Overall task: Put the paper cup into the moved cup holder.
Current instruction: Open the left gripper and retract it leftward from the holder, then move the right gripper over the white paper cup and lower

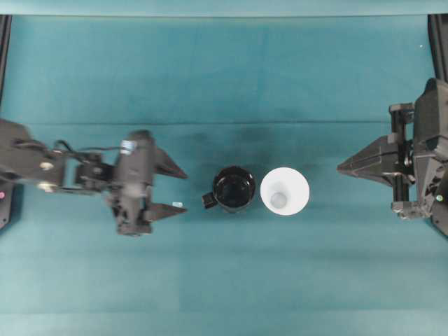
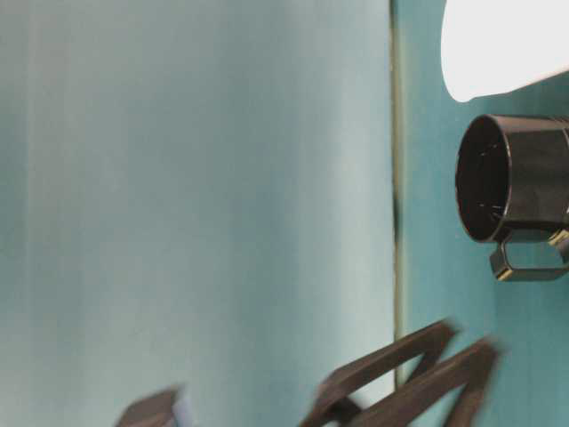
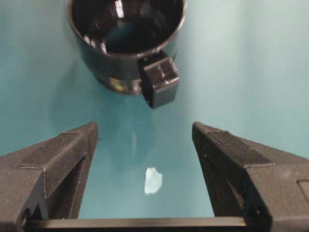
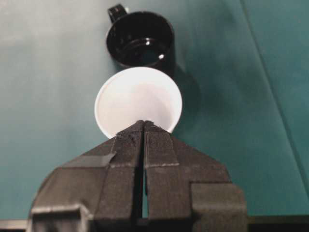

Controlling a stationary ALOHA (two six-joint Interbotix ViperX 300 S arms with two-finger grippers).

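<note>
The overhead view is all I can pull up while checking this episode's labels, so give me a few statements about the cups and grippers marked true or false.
1. The paper cup already sits inside the cup holder. False: it stands on the table beside the holder, on the side towards the right arm.
2. The left gripper is open and empty. True.
3. The right gripper is shut on the paper cup. False: its jaws are shut on nothing, short of the cup.
4. The holder's small handle points towards the left gripper. True.
5. The cup holder lies on its side. False: it stands upright, mouth up.
</note>
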